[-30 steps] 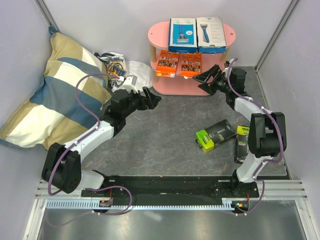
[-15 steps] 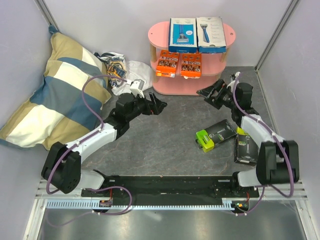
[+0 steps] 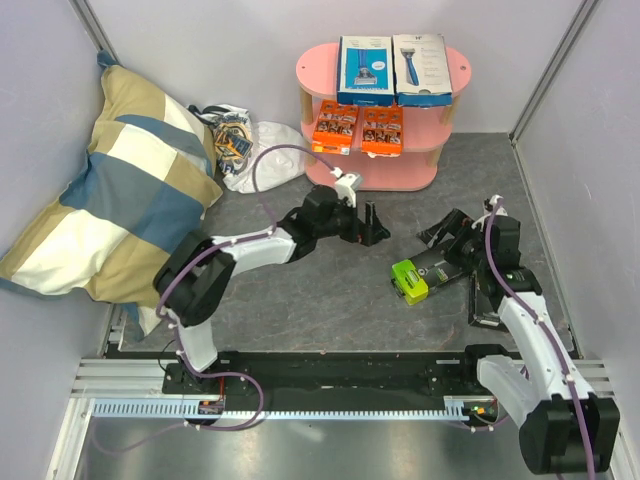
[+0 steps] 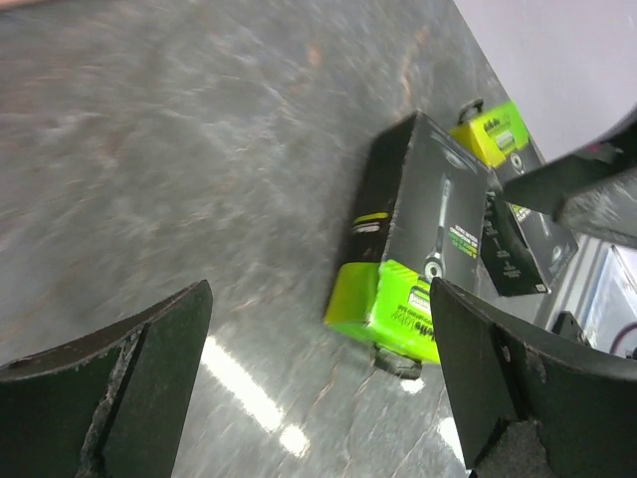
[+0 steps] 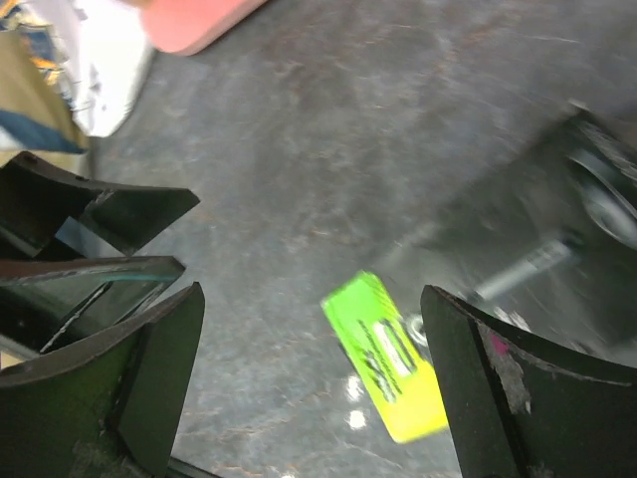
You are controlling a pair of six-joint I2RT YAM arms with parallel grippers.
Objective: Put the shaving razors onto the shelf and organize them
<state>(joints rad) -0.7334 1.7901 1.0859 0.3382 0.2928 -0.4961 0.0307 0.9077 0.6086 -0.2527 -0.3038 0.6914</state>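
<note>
Four packs sit on the pink shelf (image 3: 312, 68): blue box (image 3: 364, 68) and white box (image 3: 420, 68) on top, orange cards (image 3: 335, 126) one tier down. Lime-green-and-black box (image 3: 430, 270) and black box (image 3: 483, 298) lie on the desk (image 3: 320, 295) at the shelf's five o'clock. Left jaws and right jaws are spread wide, empty, at that green box's ten and twelve o'clock.

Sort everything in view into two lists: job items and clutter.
Job: pink shelf; blue box and white box on its top tier; two orange cards on the middle tier; lime-green-and-black box and black box on the table.
Clutter: striped pillow; white plastic bag.
</note>
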